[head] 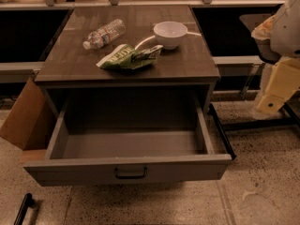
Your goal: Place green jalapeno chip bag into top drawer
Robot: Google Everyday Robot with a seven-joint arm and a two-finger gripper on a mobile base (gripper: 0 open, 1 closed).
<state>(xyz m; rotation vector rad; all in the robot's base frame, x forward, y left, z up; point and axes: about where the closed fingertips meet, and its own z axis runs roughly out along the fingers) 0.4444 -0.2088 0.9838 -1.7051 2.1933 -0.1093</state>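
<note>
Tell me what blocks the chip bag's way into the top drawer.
Nothing visible does. The green jalapeno chip bag lies on the tabletop near its front, the top drawer open below; bowl and bottle sit behind it. The gripper hangs off to the right.

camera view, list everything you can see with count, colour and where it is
green jalapeno chip bag: 1, green with white lettering, lying on the tabletop towards the front
water bottle: 1, clear plastic, lying on its side at the back left of the tabletop
bowl: 1, white, back right of the tabletop, just behind the bag
table: 1, dark brown top, centre of the view
top drawer: 1, grey with a dark pull handle, pulled open under the tabletop
cardboard box: 1, brown, on the floor left of the drawer
black bar: 1, on the floor at bottom left
gripper: 1, pale yellow, at the right edge beside the table, well away from the bag
</note>
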